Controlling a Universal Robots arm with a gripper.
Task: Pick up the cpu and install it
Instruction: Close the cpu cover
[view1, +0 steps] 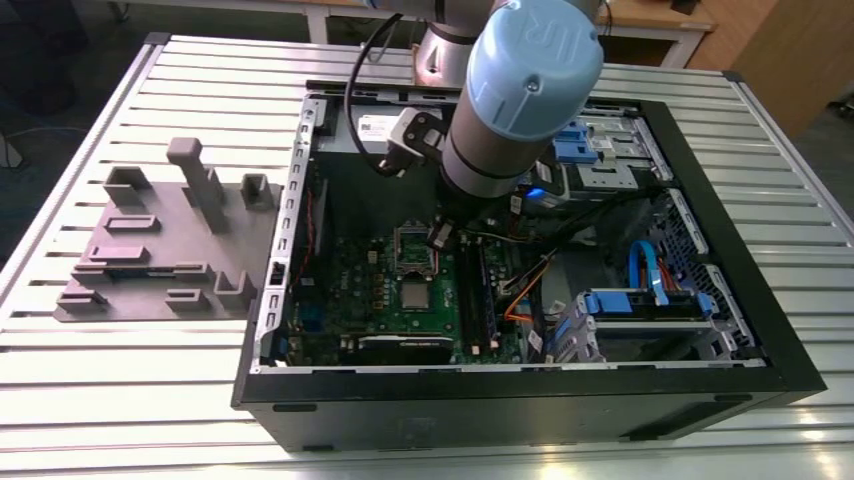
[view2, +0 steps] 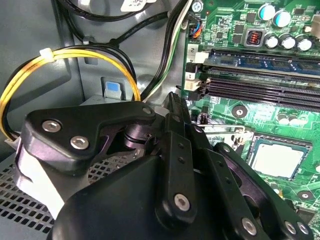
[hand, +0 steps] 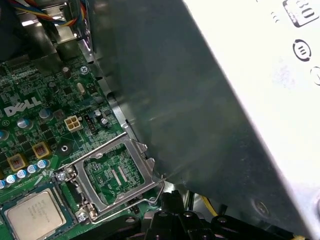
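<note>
I have the arm down inside the open PC case (view1: 694, 180), gripper (view1: 441, 237) above the motherboard (view1: 387, 290). The cpu (view1: 415, 294), a pale silvery square, already sits in its socket, load frame (hand: 117, 172) flipped open, so I judge it seated, latching left. Jaws: can't tell.

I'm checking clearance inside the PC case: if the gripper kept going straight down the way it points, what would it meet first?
Probably the open socket frame just under the gripper, beside the cpu; depth is unclear, so it may still hang well above.
</note>
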